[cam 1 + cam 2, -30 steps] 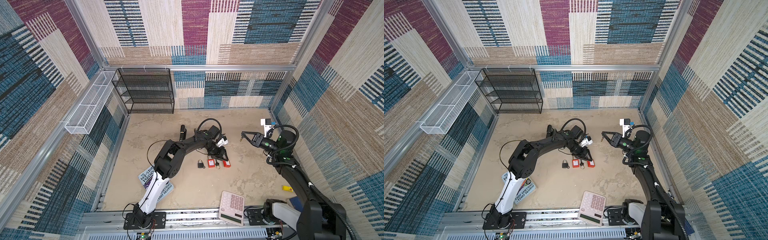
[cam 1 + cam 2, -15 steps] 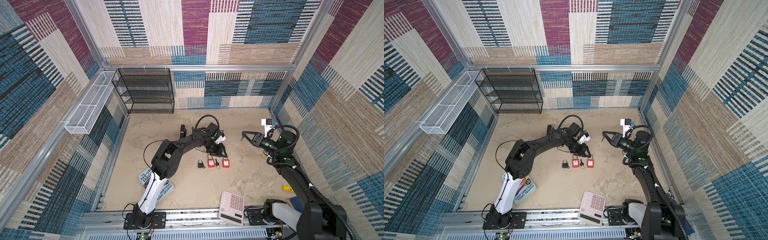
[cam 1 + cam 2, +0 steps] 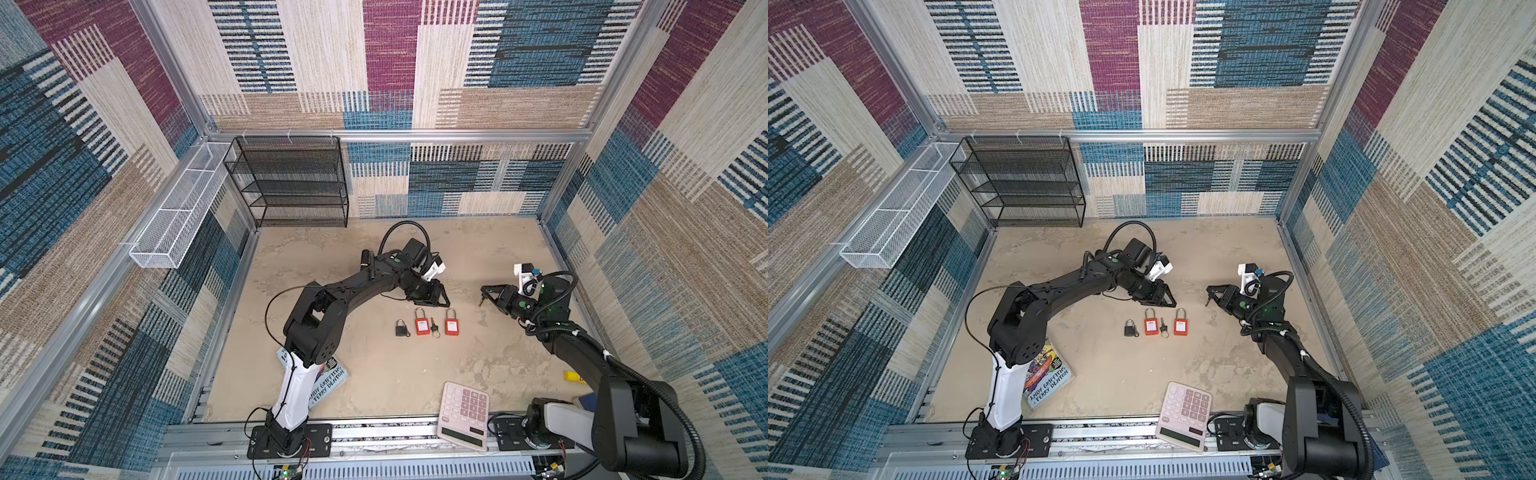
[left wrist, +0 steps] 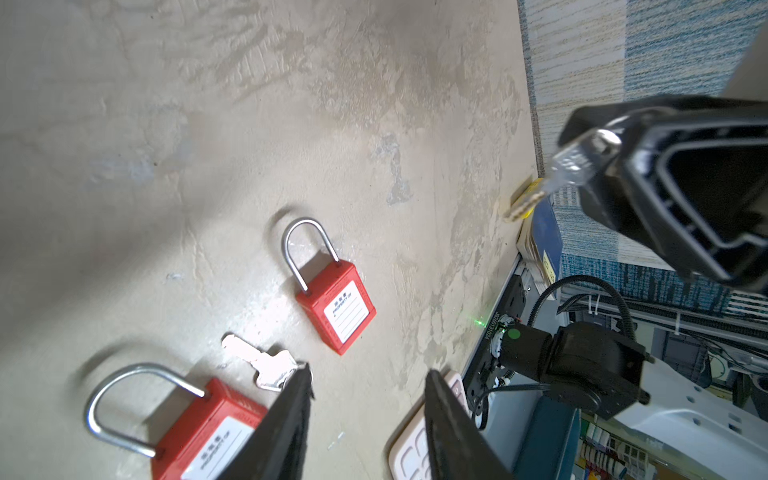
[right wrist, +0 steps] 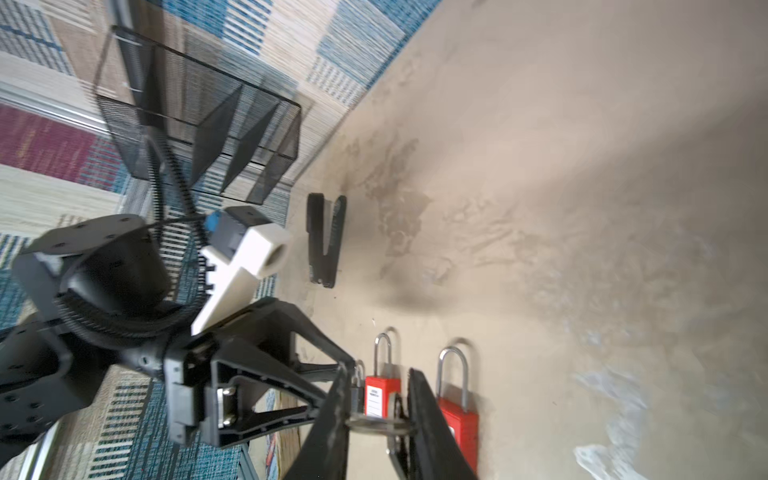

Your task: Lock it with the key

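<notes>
Top views are being taken first. A held key (image 3: 481,300) is being gripped by the closed right claw (image 3: 484,293), in the air and well apart from the loose key (image 3: 433,329), on the right arm's side of it. That loose key is being flanked on the surface (image 3: 374,374) by a red padlock (image 3: 422,326) on the left arm's side and a second red padlock (image 3: 451,326) on the right arm's side. The left claw (image 3: 1162,297) is being held open and empty, near the loose key, toward the back wall.

Left wrist view: the left claw's spread fingers (image 4: 291,419) are being shown with nothing between them. The loose key (image 4: 266,365) is lying just beside the red padlock (image 4: 199,428). Whether either shackle is latched cannot be told. Beyond the second red padlock (image 4: 343,309), the held key (image 4: 569,166) is being presented blade-first from the right claw.

Right wrist view: the held key (image 5: 376,424) is being pinched crosswise between the right claw's fingers (image 5: 424,415), with both red padlocks beyond.

By judgement, the key is being brought to a lock. Next, a padlock is probably going to be needed in the left claw, steadied with its keyhole toward the blade, so that the key can be lined up, inserted and turned.
</notes>
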You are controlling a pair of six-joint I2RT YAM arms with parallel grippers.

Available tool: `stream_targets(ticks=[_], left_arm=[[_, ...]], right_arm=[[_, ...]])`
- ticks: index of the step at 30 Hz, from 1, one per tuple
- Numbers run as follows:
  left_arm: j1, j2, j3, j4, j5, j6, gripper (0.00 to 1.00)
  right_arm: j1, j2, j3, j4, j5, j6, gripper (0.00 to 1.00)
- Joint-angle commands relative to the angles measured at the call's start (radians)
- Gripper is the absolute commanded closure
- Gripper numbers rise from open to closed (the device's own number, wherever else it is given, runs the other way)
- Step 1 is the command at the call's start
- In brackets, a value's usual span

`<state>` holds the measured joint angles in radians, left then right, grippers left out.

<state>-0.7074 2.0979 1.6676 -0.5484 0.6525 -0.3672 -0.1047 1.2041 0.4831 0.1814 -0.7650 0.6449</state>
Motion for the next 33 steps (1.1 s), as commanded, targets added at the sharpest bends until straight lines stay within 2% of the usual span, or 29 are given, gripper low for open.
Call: stream_targets(ticks=[1,6,12,17,22,29,33], left_arm=[[0.001,-0.037,-0.054,0.033,-0.010,0.005,0.54],[0.003,-0.054,-0.116,0.082,0.007,-0.026,0.54],[0.010,-0.077,-0.147,0.099,0.010,-0.026,0.54],[0.015,-0.101,-0.179,0.112,0.006,-0.024,0.54],[0.023,-0.118,-0.206,0.124,0.002,-0.028,0.54],[0.025,-0.114,-0.214,0.134,0.010,-0.036,0.54],[0.026,-0.114,-0.214,0.128,0.013,-0.035,0.54]], right_arm=[[0.031,0.010,-0.016,-0.020,0.092,-0.048,1.00],[0.134,0.073,0.001,-0.042,0.236,-0.125,1.00],[0.159,0.155,0.054,-0.050,0.272,-0.199,1.00],[0.163,0.212,0.102,-0.075,0.258,-0.257,1.00],[0.205,0.231,0.114,-0.121,0.319,-0.302,1.00],[0.248,0.211,0.095,-0.152,0.348,-0.276,1.00],[0.257,0.179,0.070,-0.156,0.366,-0.261,0.93]])
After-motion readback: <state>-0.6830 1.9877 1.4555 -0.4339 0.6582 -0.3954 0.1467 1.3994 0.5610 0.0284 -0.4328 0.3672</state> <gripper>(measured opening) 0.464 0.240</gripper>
